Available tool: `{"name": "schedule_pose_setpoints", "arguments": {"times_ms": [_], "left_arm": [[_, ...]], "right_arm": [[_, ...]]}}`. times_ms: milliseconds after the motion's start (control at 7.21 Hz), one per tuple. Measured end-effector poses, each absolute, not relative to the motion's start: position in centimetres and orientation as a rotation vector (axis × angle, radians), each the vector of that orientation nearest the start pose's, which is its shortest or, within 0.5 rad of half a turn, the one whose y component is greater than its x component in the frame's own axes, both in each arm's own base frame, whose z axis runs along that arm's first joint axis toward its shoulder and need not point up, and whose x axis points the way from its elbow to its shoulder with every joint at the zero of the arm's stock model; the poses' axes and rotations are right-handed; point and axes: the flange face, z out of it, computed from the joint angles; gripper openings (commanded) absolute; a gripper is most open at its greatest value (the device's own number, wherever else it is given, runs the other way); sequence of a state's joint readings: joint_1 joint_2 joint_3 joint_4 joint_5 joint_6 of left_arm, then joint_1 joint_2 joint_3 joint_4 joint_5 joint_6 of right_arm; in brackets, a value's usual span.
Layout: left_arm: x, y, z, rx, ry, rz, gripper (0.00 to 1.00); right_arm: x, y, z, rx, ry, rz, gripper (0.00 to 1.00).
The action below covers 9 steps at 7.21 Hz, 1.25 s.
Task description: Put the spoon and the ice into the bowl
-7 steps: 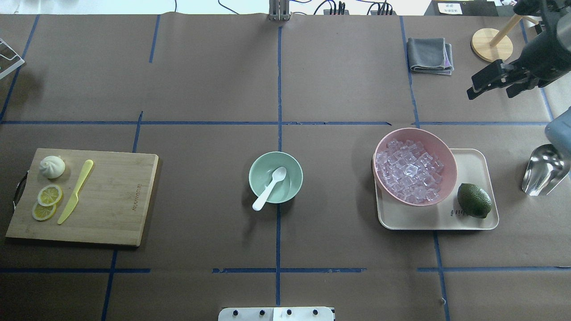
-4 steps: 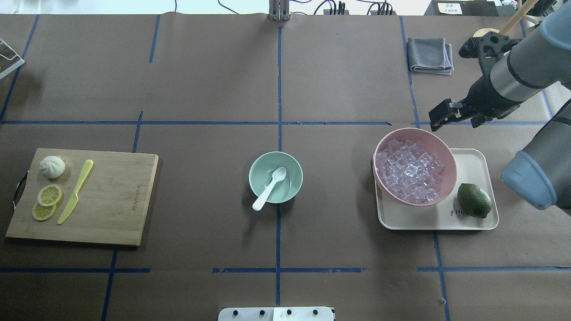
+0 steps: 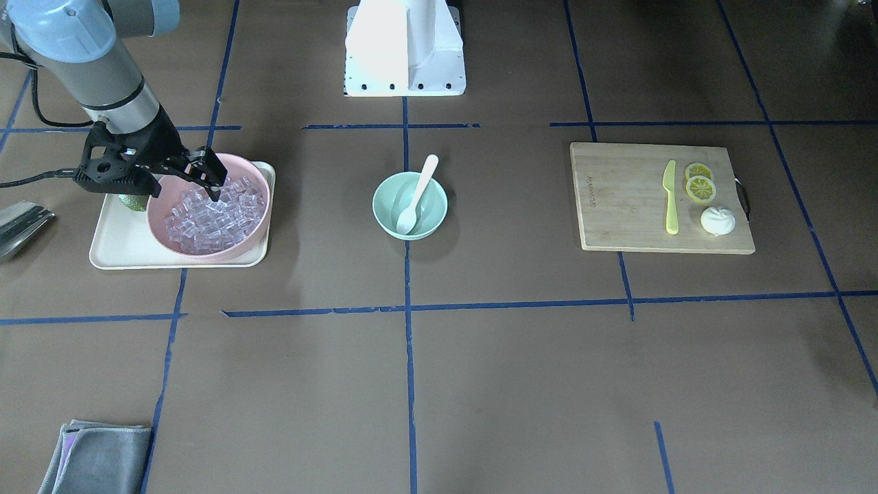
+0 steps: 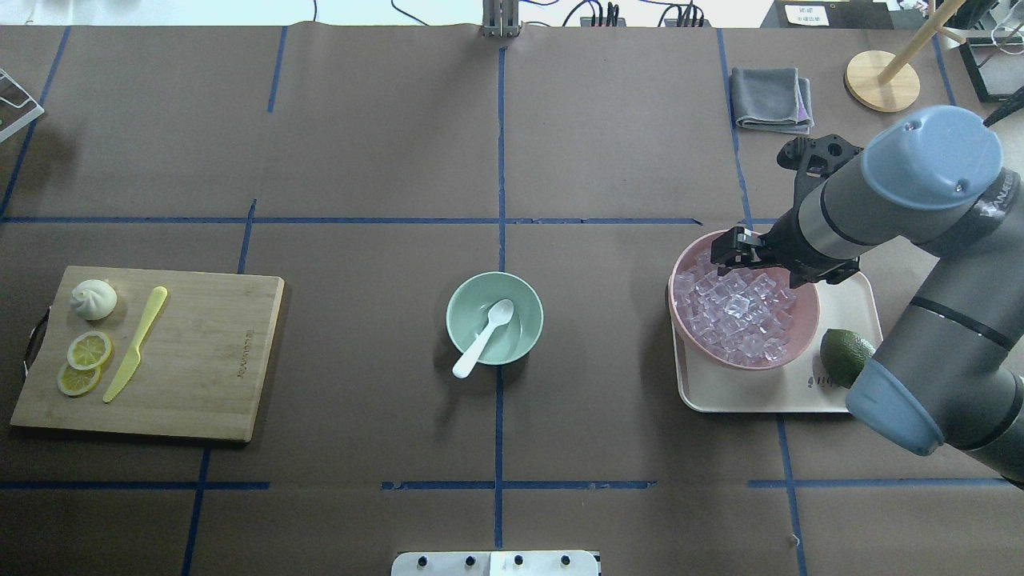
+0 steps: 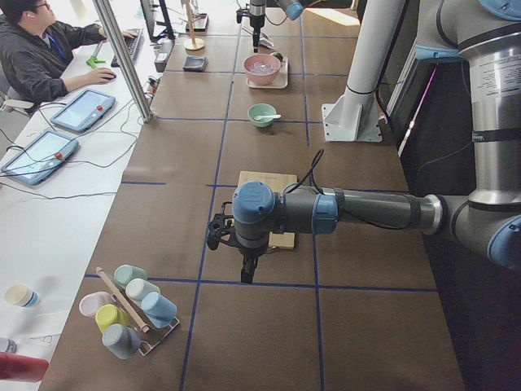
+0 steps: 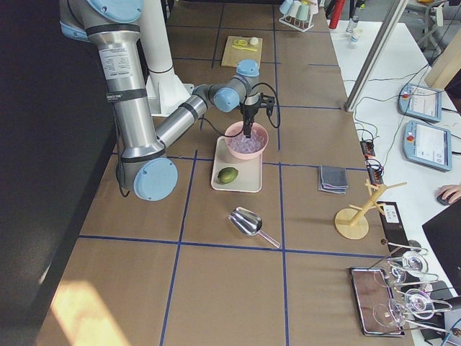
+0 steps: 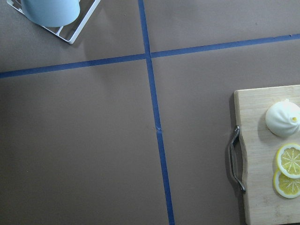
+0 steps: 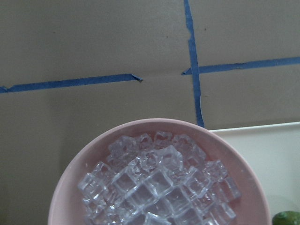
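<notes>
The white spoon (image 4: pixel 484 336) lies in the mint-green bowl (image 4: pixel 524 308) at the table's middle, scoop inside and handle over the near rim; both also show in the front view, spoon (image 3: pixel 417 192) and bowl (image 3: pixel 384 209). The ice (image 4: pixel 732 316) fills the pink bowl (image 4: pixel 806 330) on the right, and also shows in the right wrist view (image 8: pixel 159 187). My right gripper (image 4: pixel 736 252) hangs open and empty just above the ice near the pink bowl's far rim; it also shows in the front view (image 3: pixel 212 182). My left gripper (image 5: pixel 244 269) shows only in the exterior left view; it hangs empty, but I cannot tell whether it is open or closed.
The pink bowl sits on a cream tray (image 4: pixel 768 396) with an avocado (image 4: pixel 844 352). A cutting board (image 4: pixel 208 360) at left holds a yellow-green knife (image 4: pixel 136 344), a bun (image 4: pixel 94 299) and lemon slices (image 4: pixel 88 352). A grey cloth (image 4: pixel 772 98), a wooden stand (image 4: pixel 880 80) and a metal scoop (image 6: pixel 248 222) lie at the right.
My right arm has swung in from the far right edge and lowered its gripper over the pink bowl of ice. The spoon and mint bowl have not moved.
</notes>
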State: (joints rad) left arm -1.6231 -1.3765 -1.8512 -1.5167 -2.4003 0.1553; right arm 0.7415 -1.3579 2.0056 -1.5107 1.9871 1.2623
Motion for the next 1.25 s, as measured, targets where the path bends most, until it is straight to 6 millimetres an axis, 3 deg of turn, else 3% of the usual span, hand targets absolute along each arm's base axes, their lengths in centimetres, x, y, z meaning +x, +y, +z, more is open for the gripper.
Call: {"name": "schedule_pose_setpoints", "arguments": {"times_ms": [139,555,832,971,1109,1248], "left_arm": [[-8.2,-40.7,60.7,0.122,0.822,0.111,1.00],[-8.3,-40.4,60.0,0.136,0.822,0.115,1.00],[-8.3,-39.9,59.7,0.141,0.823,0.117,1.00],[-8.3,-39.6,59.4,0.146,0.822,0.118,1.00],[-8.3,-39.2,59.1,0.149,0.821,0.119,1.00],[-8.3,-39.0,59.0,0.150,0.820,0.118,1.00]], "right_arm": [[-34.3,-42.7,34.9,-0.027,-0.813,0.330,0.75],[-36.3,-42.3,36.4,-0.048,-0.780,0.408,0.70],[-36.9,-41.9,37.2,-0.036,-0.757,0.410,0.62],[-37.0,-41.6,37.6,-0.036,-0.749,0.409,0.49],[-37.0,-41.5,37.8,-0.038,-0.744,0.407,0.25],[-37.1,-41.3,37.9,-0.038,-0.743,0.404,0.11]]}}
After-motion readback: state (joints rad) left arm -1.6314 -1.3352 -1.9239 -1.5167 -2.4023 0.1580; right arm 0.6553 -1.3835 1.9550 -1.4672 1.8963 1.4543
